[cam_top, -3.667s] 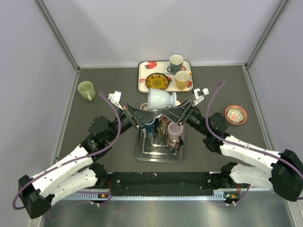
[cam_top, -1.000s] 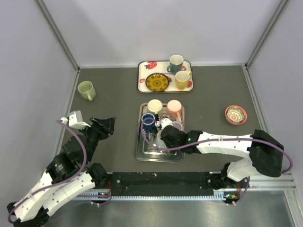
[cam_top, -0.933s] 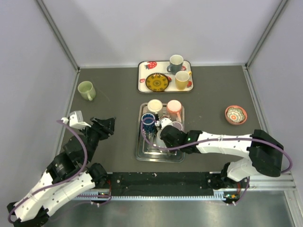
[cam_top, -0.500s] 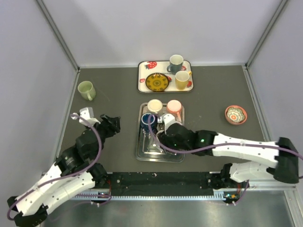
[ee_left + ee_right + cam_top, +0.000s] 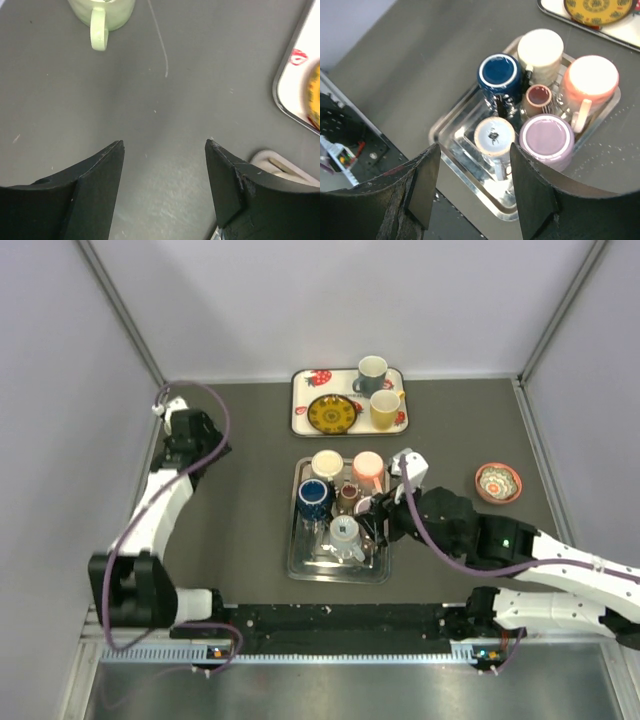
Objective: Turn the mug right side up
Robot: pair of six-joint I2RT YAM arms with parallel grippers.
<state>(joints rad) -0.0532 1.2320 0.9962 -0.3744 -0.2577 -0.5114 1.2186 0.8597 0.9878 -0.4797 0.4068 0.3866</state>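
Observation:
Several mugs stand bottom-up in the steel tray point(image 5: 297, 568). A white mug point(image 5: 345, 531) point(image 5: 494, 137) sits at its front, with blue point(image 5: 500, 72), cream point(image 5: 540, 47), pink point(image 5: 592, 77) and lilac point(image 5: 547, 140) ones round it. My right gripper point(image 5: 377, 520) point(image 5: 475, 150) hangs open and empty above the white mug, touching nothing. My left gripper point(image 5: 200, 440) point(image 5: 165, 145) is open and empty over bare table at the far left. A pale green mug point(image 5: 102, 10) lies ahead of it, cut off by the frame edge and hidden under the arm in the top view.
At the back lies a strawberry-print tray point(image 5: 300, 390) with a yellow plate point(image 5: 331, 413), a grey mug point(image 5: 371, 371) and a yellow mug point(image 5: 384, 408). A patterned bowl point(image 5: 498, 482) sits at the right. Enclosure walls close in left, right and behind.
My right gripper opened and drew back up and to the right, leaving the white mug bottom-up in the steel tray. My left arm swung from the near left out to the far left.

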